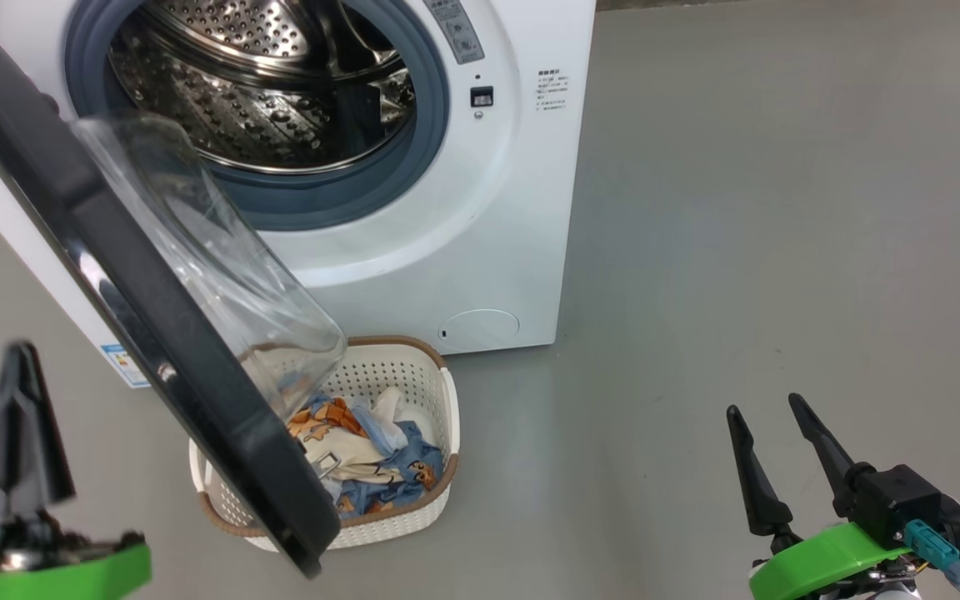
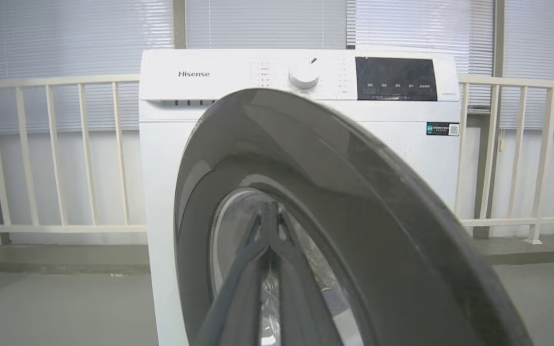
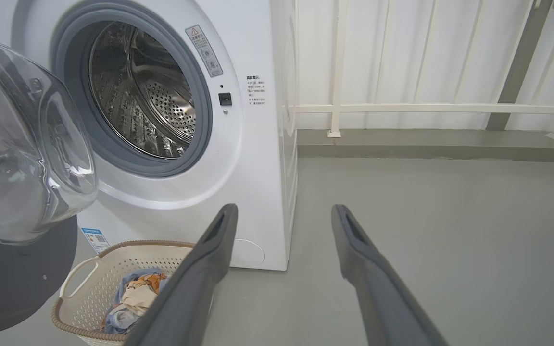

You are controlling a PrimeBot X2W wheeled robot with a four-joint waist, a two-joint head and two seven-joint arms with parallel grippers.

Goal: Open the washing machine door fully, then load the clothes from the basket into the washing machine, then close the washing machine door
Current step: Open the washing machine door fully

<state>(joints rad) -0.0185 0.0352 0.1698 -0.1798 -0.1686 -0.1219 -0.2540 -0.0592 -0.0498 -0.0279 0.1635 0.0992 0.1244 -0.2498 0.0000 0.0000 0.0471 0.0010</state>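
The white washing machine [image 1: 463,250] stands with its steel drum [image 1: 263,92] exposed. The washing machine door [image 1: 155,317], a black ring with a clear glass bowl [image 1: 222,267], hangs swung out over the basket [image 1: 413,346] and hides the basket's left part. The clothes [image 1: 372,458], blue with orange prints, lie in the basket. At the lower left, to the left of the door, my left gripper [image 1: 22,358] is shut with nothing in it. It points at the door's outer face [image 2: 354,202]. My right gripper [image 1: 765,407] is open over bare floor at the lower right, right of the basket [image 3: 84,288].
Grey floor [image 1: 738,208] spreads to the right of the machine. A white railing [image 3: 402,108] with blinds behind it runs along the back behind the machine [image 2: 229,77]. The machine's control panel and dial [image 2: 304,74] sit along its top.
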